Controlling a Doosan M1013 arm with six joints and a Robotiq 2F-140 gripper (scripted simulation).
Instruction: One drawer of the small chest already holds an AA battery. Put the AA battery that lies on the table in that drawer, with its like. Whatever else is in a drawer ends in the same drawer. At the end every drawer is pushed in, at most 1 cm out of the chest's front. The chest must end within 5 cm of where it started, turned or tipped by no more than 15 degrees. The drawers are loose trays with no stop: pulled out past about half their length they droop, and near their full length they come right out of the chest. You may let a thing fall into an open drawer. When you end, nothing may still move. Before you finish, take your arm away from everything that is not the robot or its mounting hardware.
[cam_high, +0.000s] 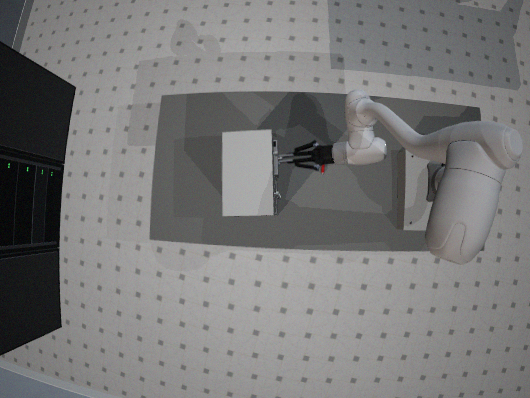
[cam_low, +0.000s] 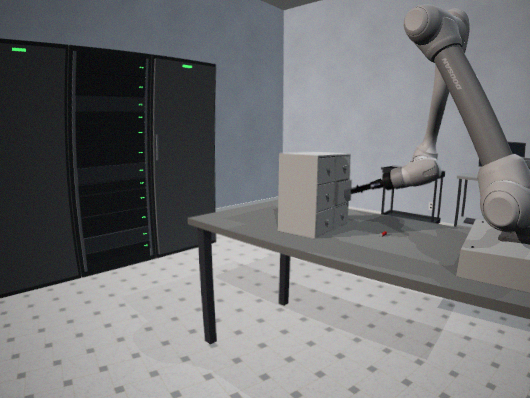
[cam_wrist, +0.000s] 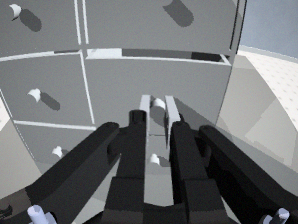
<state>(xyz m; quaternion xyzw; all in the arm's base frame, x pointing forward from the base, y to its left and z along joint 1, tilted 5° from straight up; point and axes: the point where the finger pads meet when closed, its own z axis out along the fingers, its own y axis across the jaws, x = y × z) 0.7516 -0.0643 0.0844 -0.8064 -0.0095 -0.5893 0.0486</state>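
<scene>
The small grey chest (cam_low: 312, 192) stands on the table and has three rows of two drawers; it also shows from above (cam_high: 247, 172). My gripper (cam_wrist: 156, 107) is shut on the knob (cam_wrist: 160, 103) of the middle-row right drawer (cam_wrist: 156, 96). That drawer stands a little out of the chest's front, with a dark gap along its top edge. The gripper reaches in level from the right (cam_low: 354, 190), (cam_high: 282, 159). The small red AA battery (cam_low: 384, 233) (cam_high: 323, 170) lies on the table in front of the chest, under my wrist. The drawer's inside is hidden.
The other drawers look pushed in, each with a small knob (cam_wrist: 16, 11). My arm's base block (cam_low: 492, 260) sits at the table's right end. Dark server racks (cam_low: 100, 160) stand beyond the table's left end.
</scene>
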